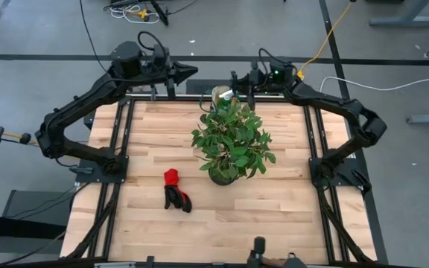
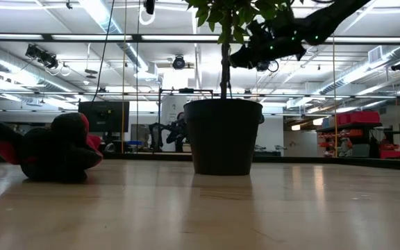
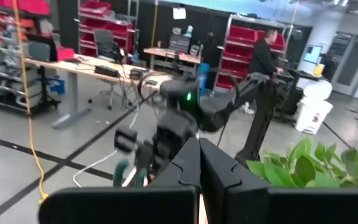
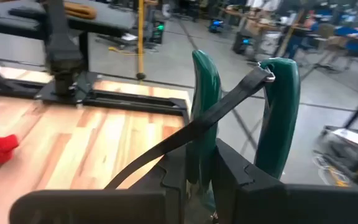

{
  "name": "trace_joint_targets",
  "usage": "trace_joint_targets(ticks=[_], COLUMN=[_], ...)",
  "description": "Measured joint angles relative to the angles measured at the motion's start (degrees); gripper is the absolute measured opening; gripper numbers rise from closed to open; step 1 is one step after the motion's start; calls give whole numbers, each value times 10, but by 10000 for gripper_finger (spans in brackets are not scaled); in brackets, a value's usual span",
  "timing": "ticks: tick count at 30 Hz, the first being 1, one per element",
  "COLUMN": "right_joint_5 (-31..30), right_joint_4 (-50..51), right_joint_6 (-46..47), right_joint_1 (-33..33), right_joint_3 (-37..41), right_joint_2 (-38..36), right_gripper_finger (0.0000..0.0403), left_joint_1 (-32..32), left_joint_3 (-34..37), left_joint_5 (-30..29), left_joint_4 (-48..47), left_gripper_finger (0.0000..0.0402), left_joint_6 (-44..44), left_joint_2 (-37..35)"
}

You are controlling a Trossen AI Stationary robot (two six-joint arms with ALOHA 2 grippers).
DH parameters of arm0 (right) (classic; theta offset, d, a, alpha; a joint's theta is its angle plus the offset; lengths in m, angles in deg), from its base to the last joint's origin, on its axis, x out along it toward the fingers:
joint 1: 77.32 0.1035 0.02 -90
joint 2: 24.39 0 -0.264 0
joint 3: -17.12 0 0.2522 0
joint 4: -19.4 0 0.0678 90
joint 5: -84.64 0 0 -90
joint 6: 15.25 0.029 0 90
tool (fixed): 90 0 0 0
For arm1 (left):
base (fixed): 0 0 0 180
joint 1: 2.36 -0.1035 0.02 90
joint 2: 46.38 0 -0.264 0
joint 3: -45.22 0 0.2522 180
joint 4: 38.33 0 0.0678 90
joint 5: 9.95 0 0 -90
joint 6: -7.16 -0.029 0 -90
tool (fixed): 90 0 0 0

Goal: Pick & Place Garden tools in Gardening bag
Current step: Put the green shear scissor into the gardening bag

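My right gripper (image 1: 233,83) hangs over the table's far edge, behind the plant, shut on pruning shears (image 4: 241,106) with two green handles and a black strap. Just beside it a pale rounded thing (image 1: 220,94) shows through the leaves; it looks like the gardening bag, and the pot hides it in the low view. Red-and-black gloves (image 1: 176,190) lie on the tabletop left of the pot, also seen in the low view (image 2: 54,149). My left gripper (image 1: 192,72) is shut on nothing, held level above the far edge and pointing at the right gripper. My right gripper pinches one green handle (image 4: 201,124) of the shears between its two fingers, coming level from the table's right side. That handle's end sticks out past the fingertips. The other handle (image 4: 281,106) stands free beside it, and the strap (image 4: 229,102) runs across from its ring. The shears are lifted clear of the table.
A leafy potted plant (image 1: 233,141) in a dark pot (image 2: 222,135) stands in the table's middle, its foliage reaching up to the right gripper. Bare wood lies toward the near edge and both sides. A person (image 3: 266,53) stands among desks and shelves beyond the table.
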Motion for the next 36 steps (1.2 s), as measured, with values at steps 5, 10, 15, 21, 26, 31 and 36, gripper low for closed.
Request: trace_joint_targets(ticks=[5, 10, 15, 21, 26, 31, 36], right_joint_5=[28, 41, 42, 41, 14, 16, 17], right_joint_4=[-35, -32, -37, -66, -115, -150, -151], right_joint_6=[-8, -23, -30, -29, 5, 95, 121], right_joint_1=[4, 15, 27, 36, 35, 30, 30], right_joint_3=[-1, 0, 0, 0, 0, 0, 0], right_joint_2=[42, 64, 63, 50, 29, 25, 24], right_gripper_finger=[45, 45, 45, 45, 45, 45, 45], left_joint_1=[12, 14, 14, 14, 14, 14, 14], left_joint_3=[0, 0, 0, 0, 0, 0, 0], left_joint_5=[-26, -31, -32, -28, -21, -21, -21], left_joint_4=[-1, -1, -1, -2, -11, -11, -14], left_gripper_finger=[1, 1, 1, 1, 1, 1, 1], left_joint_6=[1, 7, 13, 18, 27, 28, 28], left_joint_2=[-6, -5, -5, -5, -5, -5, -5])
